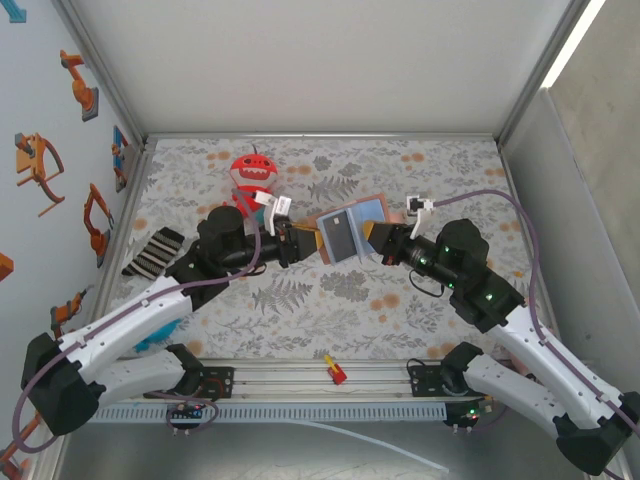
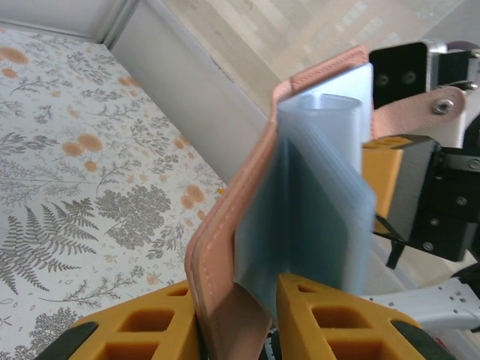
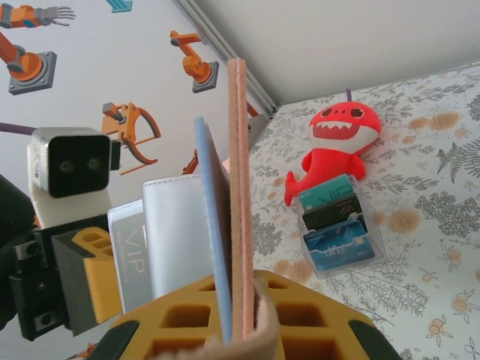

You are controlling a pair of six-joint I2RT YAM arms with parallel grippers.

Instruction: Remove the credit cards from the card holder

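Right gripper [image 3: 238,289], jaws closed, grips the holder [image 2: 225,217], left gripper's jaws open around its flap; the right wrist view reveals its silver VIP card [image 3: 131,259].

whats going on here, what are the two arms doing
The right arm holds the card holder open in the air above the table. The right pincer is shut on one cover; the left pincer is open around the other flap and plastic sleeves. A silver VIP card shows inside.
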